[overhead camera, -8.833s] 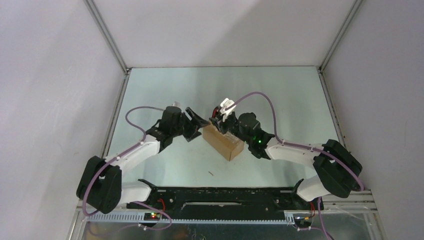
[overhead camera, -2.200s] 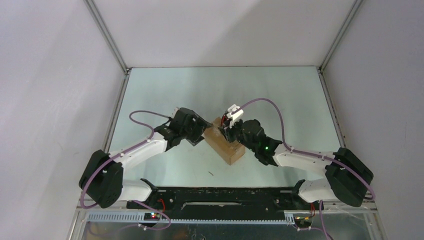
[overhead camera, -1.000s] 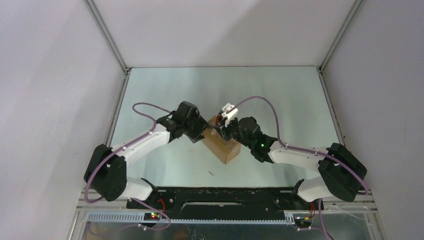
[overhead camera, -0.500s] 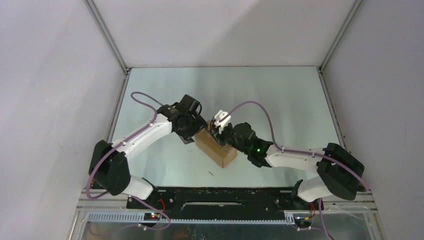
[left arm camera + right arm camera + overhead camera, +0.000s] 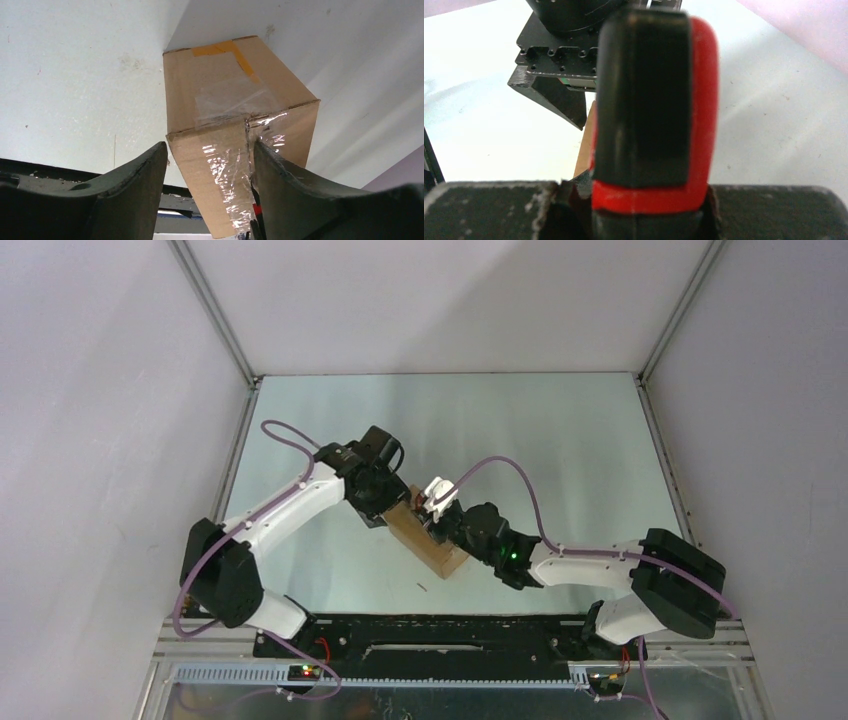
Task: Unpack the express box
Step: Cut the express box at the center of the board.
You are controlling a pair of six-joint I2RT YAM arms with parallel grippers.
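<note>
So where's the express box (image 5: 428,537) sitting, and how would it handle? (dez)

Right under the left gripper's (image 5: 207,155) fingers. The jaws stand wide, one at the box's edge and the other over its taped seam, but nobody could tell if they're actually pinching. Just beside it, the right gripper (image 5: 649,212) is clamped on the red-and-black utility knife (image 5: 649,110). The box is probably light: stiff brown cardboard, square edges. The clear tape looks glossy and crinkled, likely slippery, so the bare side walls seem the better hold. (kip)
</note>
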